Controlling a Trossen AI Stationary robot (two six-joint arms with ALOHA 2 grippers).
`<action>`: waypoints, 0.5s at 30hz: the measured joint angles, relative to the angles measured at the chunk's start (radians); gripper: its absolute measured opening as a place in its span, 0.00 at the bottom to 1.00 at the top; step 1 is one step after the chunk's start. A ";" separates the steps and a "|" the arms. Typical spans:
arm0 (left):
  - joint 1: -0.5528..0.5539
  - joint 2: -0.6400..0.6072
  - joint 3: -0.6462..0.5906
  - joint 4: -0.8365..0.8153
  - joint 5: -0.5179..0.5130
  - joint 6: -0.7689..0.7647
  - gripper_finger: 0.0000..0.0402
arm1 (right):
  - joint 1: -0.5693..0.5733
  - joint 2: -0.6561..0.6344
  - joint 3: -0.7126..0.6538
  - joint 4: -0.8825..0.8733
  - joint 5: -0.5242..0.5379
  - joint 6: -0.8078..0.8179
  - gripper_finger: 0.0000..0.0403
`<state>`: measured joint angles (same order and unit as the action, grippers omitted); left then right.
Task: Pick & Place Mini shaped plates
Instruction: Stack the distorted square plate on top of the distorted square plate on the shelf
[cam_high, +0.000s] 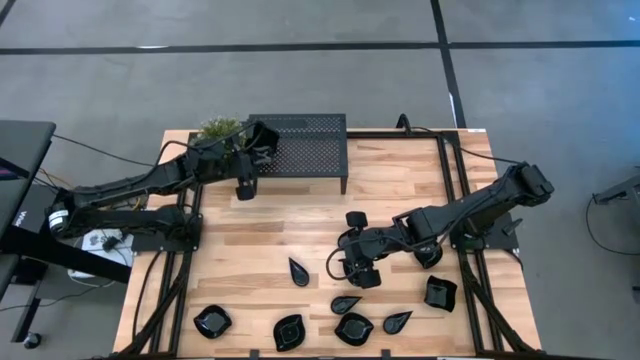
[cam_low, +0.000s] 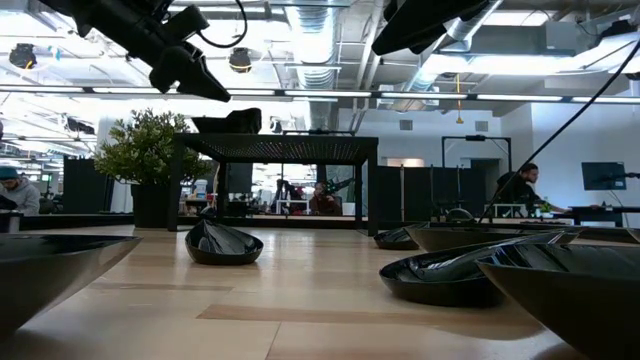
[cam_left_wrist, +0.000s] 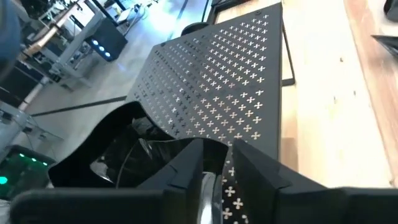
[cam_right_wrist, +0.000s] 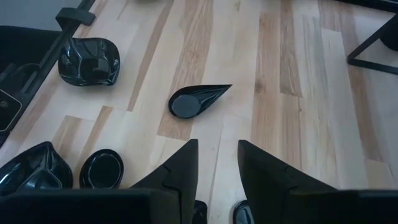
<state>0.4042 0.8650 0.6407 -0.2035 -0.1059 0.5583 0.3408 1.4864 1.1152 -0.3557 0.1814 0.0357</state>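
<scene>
The black perforated stand (cam_high: 305, 145) is at the table's far middle. One mini shaped plate (cam_left_wrist: 118, 155), glossy black, lies on the stand's left end and also shows in the low view (cam_low: 232, 122). My left gripper (cam_left_wrist: 217, 152) hovers open just over that end (cam_high: 264, 140), beside the plate. Several more plates lie on the near half of the table, among them a teardrop one (cam_right_wrist: 196, 99) (cam_high: 298, 270). My right gripper (cam_right_wrist: 214, 155) hangs open above the table (cam_high: 352, 265), just right of the teardrop plate, with nothing between its fingers.
Near the front edge lie a scalloped plate (cam_high: 212, 320), a leaf-shaped one (cam_high: 291, 331), a pointed one (cam_high: 354, 328) and a square one (cam_high: 440, 293). A potted plant (cam_high: 220, 128) stands at the stand's left. Bare wood lies between the stand and the plates.
</scene>
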 joint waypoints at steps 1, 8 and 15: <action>0.000 0.001 0.000 -0.003 0.000 -0.015 0.26 | 0.000 0.000 0.000 0.000 0.000 0.000 0.27; 0.001 0.048 0.000 -0.044 -0.001 -0.067 0.41 | 0.000 0.000 0.000 0.000 0.000 0.000 0.27; 0.001 0.119 0.000 -0.048 -0.083 -0.066 0.41 | 0.000 0.000 0.000 0.000 0.000 0.000 0.27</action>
<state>0.4053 0.9835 0.6403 -0.2512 -0.1885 0.4926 0.3408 1.4864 1.1152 -0.3553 0.1814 0.0358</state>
